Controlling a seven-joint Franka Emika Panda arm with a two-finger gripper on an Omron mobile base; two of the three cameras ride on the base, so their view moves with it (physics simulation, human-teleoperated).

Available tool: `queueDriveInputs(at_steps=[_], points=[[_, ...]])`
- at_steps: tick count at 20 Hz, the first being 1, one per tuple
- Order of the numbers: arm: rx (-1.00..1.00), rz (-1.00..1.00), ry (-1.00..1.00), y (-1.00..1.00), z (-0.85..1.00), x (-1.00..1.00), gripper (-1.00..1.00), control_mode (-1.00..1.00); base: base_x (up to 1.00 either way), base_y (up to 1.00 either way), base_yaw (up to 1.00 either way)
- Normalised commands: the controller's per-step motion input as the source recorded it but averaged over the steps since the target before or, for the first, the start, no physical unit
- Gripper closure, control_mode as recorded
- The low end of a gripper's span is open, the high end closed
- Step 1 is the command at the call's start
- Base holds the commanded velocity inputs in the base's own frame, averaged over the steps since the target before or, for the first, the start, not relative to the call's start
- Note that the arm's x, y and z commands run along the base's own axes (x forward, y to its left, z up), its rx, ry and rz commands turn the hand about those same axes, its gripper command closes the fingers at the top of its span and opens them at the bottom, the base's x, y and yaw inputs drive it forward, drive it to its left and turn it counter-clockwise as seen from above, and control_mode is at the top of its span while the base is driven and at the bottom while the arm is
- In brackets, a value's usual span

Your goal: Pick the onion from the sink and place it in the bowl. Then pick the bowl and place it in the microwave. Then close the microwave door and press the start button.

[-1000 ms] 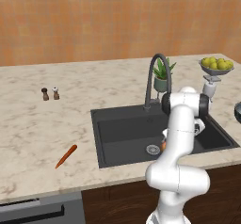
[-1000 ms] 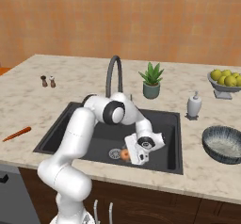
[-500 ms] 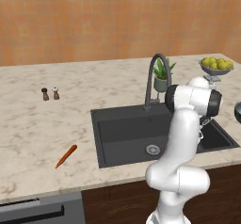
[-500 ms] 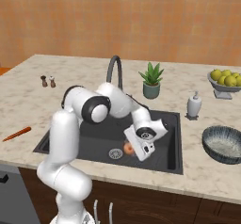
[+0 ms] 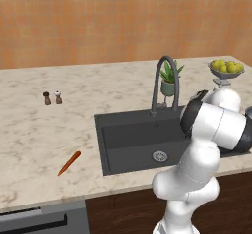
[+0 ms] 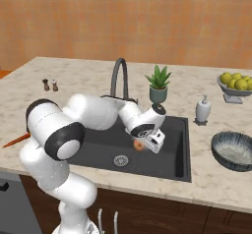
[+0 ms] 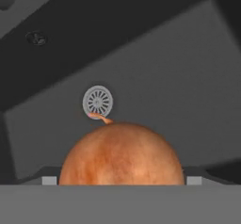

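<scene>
The onion, a round orange-tan ball, hangs well above the floor of the dark grey sink, right of the steel drain. My gripper reaches down into the basin and is shut on the onion. In the hand view the onion bulges between the two finger pads, with the drain lying beyond it. The dark speckled bowl sits on the counter right of the sink. The microwave and its door are out of view.
The arched faucet stands behind the basin, beside a potted plant and a soap dispenser. A stemmed fruit bowl is at the far right. A carrot and two shakers lie left of the sink.
The arm's elbow has swung out and up. The gripper has risen and shifted right from beside the drain, and the onion has come with it.
</scene>
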Motion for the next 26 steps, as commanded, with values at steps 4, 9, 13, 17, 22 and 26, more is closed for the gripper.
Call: queueDriveInputs(at_steps=[4, 9, 13, 17, 22, 26], points=[[-0.45, 0.13, -0.17, -0.61, 0.98, -0.24, 1.00, -1.00, 0.00, 0.00, 0.00], [-0.57, 0.07, -0.11, -0.65, 0.68, -0.25, 1.00, -1.00, 0.00, 0.00, 0.00], [-0.30, -0.04, -0.02, -0.67, 0.81, -0.03, 1.00, -1.00, 0.00, 0.00, 0.00], [-0.03, -0.17, 0.01, -0.87, 0.81, 0.00, 1.00, -1.00, 0.00, 0.00, 0.00], [0.07, -0.21, 0.10, -0.99, 0.38, 0.00, 1.00, -1.00, 0.00, 0.00, 0.00], [0.08, -0.18, 0.01, -0.97, -0.10, 0.06, 1.00, -1.00, 0.00, 0.00, 0.00]])
